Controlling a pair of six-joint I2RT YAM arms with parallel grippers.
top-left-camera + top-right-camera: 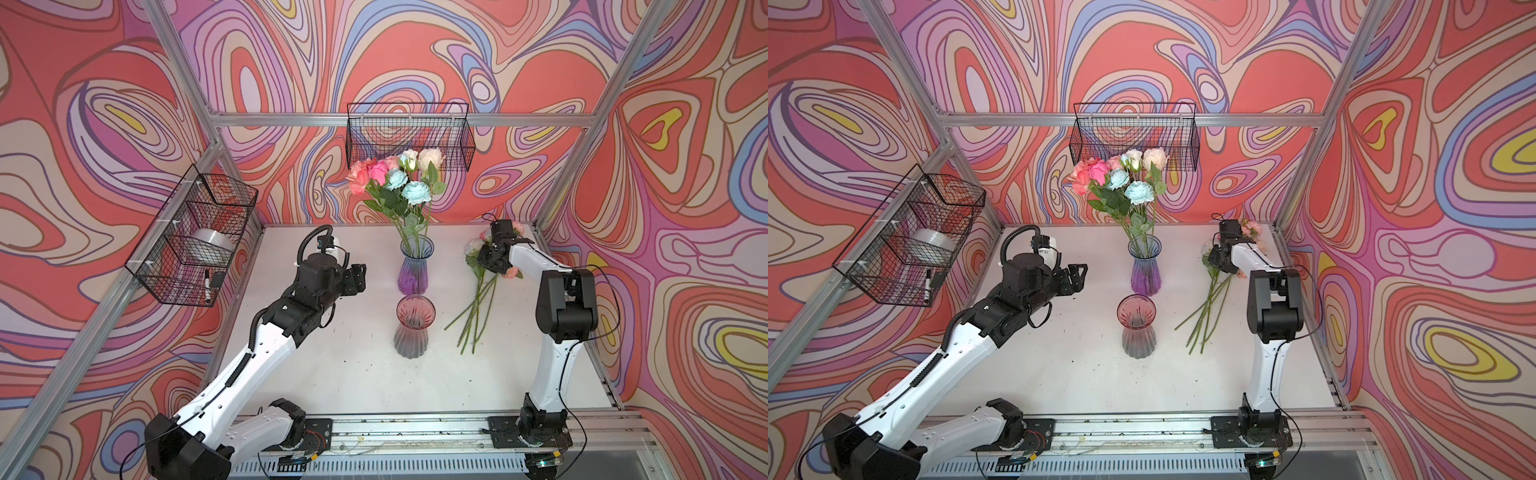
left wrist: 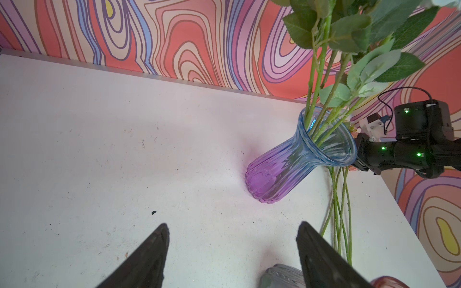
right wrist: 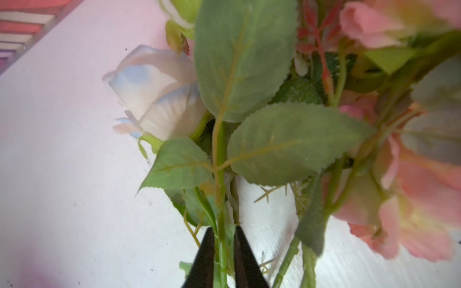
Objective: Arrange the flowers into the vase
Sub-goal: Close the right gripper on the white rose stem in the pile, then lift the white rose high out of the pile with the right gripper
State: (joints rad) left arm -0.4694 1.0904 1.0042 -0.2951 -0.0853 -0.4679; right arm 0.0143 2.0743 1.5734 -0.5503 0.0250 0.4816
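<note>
Loose roses: long-stemmed fabric-looking roses with pink and pale blue-white heads (image 1: 480, 301) lie bunched on the desk's right, heads far, stems near.
Vases: a ribbed blue-to-purple glass vase (image 1: 415, 270), far centre, holds an upright bunch. A ribbed pink-to-grey glass vase (image 1: 413, 332) just nearer stands empty.
Right fingers (image 3: 204, 261): drawn close either side of one green stem below its leaves. Whether they pinch it cannot be told.
Left fingers (image 2: 149, 261): spread wide, empty, left of the vases.
Handling: probably light, with thin springy stems and soft heads. Bare stem is the place to grip, and the vases look easy to tip.
Surface: a white matt desk (image 1: 332, 374), lightly speckled.
Room: swirl-patterned walls hung with black wire baskets (image 1: 409, 137).
</note>
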